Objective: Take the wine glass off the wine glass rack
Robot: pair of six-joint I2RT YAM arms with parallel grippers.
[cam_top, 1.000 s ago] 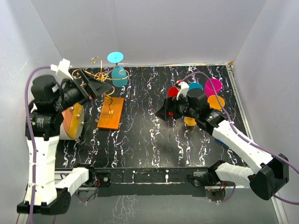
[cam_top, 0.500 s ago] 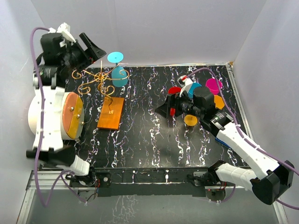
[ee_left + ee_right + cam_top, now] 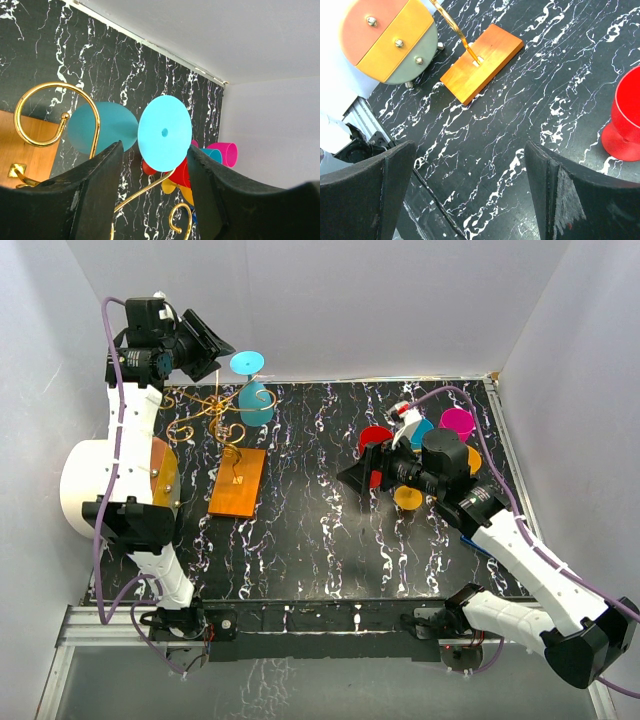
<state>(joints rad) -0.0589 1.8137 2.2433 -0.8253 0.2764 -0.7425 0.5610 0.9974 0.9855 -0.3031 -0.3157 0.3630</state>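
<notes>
1. The desk (image 3: pixel 330 540) is a black slab with white veining, enclosed by white walls on three sides.
2. The left arm (image 3: pixel 125 440) rises along the left edge of the desk and reaches to the far-left corner. The right arm (image 3: pixel 520 540) extends from the near-right corner toward the middle of the desk.
3. A white drum (image 3: pixel 85 490) with an orange, yellow and grey face lies at the left edge.
4. The wine glass rack (image 3: pixel 215 405) stands on the left half of the desk. Its wooden base (image 3: pixel 237 483) lies flat, and its gold scrolls sit toward the far edge.
5. A cluster of coloured cups occupies the right half, near the far edge: red cup (image 3: pixel 375 437), magenta cup (image 3: pixel 457 423), orange cup (image 3: pixel 407 498).
6. The wine glass (image 3: pixel 255 400), cyan, hangs inverted on the right side of the rack scrolls, foot uppermost, close to the far edge.
7. The left tool (image 3: pixel 218 342) is level with the glass foot, just left of it. Its jaws are spread; the wrist view frames the foot disc between them, with no firm contact visible.
8. The right tool (image 3: pixel 470 150) hovers over bare desk left of the red cup, jaws spread wide, with nothing between them.
</notes>
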